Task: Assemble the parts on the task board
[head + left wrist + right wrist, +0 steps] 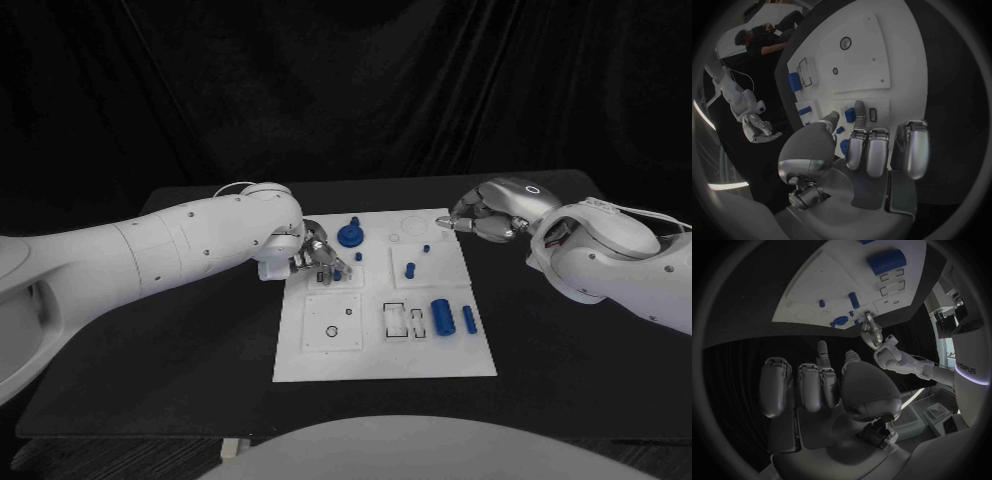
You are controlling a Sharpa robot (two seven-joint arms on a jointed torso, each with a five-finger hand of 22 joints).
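Nearest you on the board, the front row has a plate with two small holes on the left and two slim rectangular slots in the middle. Right of the slots lie a fat blue cylinder and, just beside it, a thinner blue rod, both lengthwise and flat on the board.

One row back, your left hand sits over the board's left edge. In the left wrist view a finger and thumb reach down to a small blue part beside a small slot, with the other fingers curled in. You cannot tell whether the part is pinched or merely touched. On the right of that row a short blue peg stands on its plate.

At the far end, a blue knob-shaped part stands near the left hand, a ring outline lies beside it, and a tiny blue piece lies further right.

Your right hand hovers off the board's far right corner over the black table. Its fingers are curled in, and nothing is in them in the right wrist view.
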